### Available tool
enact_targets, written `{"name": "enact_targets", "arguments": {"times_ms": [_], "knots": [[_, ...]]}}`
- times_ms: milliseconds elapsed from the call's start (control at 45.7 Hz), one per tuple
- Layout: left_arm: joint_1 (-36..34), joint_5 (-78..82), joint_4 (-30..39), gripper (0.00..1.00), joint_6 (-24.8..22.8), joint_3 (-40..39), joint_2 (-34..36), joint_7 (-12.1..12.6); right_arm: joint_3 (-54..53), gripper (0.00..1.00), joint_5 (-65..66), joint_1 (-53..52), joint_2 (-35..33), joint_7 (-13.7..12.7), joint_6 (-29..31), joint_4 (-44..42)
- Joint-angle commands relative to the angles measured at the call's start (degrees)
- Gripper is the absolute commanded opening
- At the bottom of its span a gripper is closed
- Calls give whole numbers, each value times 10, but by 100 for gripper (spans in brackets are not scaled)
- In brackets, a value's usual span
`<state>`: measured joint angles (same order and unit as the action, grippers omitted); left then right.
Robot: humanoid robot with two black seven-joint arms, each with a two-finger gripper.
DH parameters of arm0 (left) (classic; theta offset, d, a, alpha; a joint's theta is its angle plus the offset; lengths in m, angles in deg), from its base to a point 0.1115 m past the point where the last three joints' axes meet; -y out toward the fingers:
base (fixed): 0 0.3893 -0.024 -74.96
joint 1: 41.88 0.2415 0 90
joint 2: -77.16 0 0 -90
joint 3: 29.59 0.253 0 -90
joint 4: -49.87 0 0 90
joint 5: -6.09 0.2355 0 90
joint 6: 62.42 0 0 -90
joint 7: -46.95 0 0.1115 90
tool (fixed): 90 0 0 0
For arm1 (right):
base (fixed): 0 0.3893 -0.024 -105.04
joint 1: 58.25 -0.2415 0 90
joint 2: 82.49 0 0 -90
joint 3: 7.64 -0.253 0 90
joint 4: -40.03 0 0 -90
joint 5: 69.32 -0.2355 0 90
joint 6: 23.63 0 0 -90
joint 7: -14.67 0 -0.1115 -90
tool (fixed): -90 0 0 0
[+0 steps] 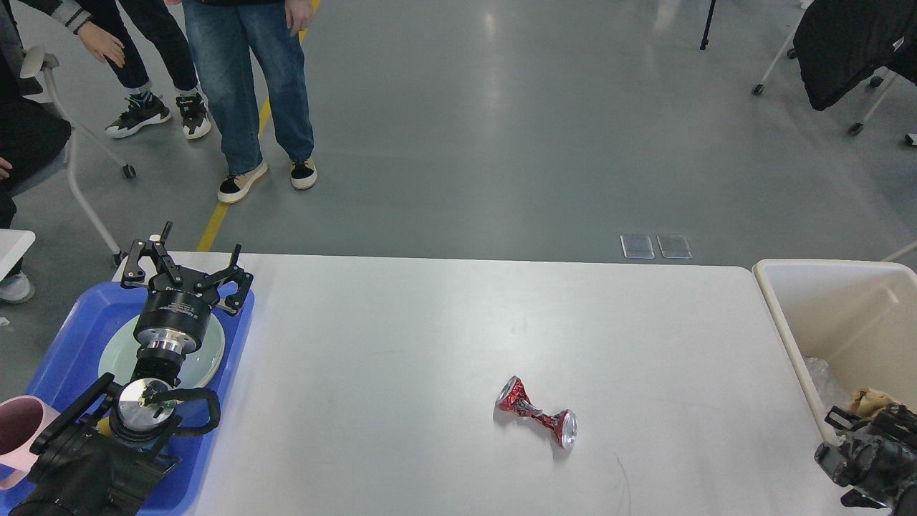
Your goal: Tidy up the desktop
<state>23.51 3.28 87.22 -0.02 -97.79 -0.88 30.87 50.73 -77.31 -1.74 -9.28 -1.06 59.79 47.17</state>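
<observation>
Filling most of the near part of the view, the big white desktop (444, 344), stretching from the blue tray on the left to the cream bin on the right. Lying on its near right part, a squashed red can (538, 413), twisted thin in the middle, silver ends showing, nothing touching it. Sitting at the left end, the blue tray (79, 322), with a pale round plate (208, 355) inside. Peeking in at the near left corner, a pink cup (18, 430). Hanging over the tray and plate, the left gripper (188, 266), two black fingers spread wide apart, holding nothing. Standing past the right end of the desktop, the cream bin (809, 337), with crumpled brown paper (870, 401) and clear wrap inside. Showing at the near right corner over the bin's near edge, the right gripper (860, 451), dark and bunched up, fingers too hard to tell apart, so cannot tell whether spread or pressed together. Far off on the grey floor, people's legs (247, 86) at the left and a chair with a black coat (849, 43) at the right.
</observation>
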Motion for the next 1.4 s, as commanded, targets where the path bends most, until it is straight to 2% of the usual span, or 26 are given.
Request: {"name": "enact_targets", "arguments": {"times_ms": [0,44,109,744,963,1095,1379], "knots": [[0,0,0,96,0,0,0,0,5,49,1,5,2,0,-2,0],[0,0,0,96,0,0,0,0,4,67,1,4,-2,0,-2,1],[0,0,0,96,0,0,0,0,4,100,1,-2,-3,1,-3,2],[0,0,0,96,0,0,0,0,-2,100,2,-45,-25,7,15,19],[0,0,0,96,0,0,0,0,-2,100,2,-123,-74,8,75,74],[0,0,0,96,0,0,0,0,-4,100,4,-199,-97,8,116,138],[0,0,0,96,0,0,0,0,13,100,21,-366,-148,6,249,244]]}}
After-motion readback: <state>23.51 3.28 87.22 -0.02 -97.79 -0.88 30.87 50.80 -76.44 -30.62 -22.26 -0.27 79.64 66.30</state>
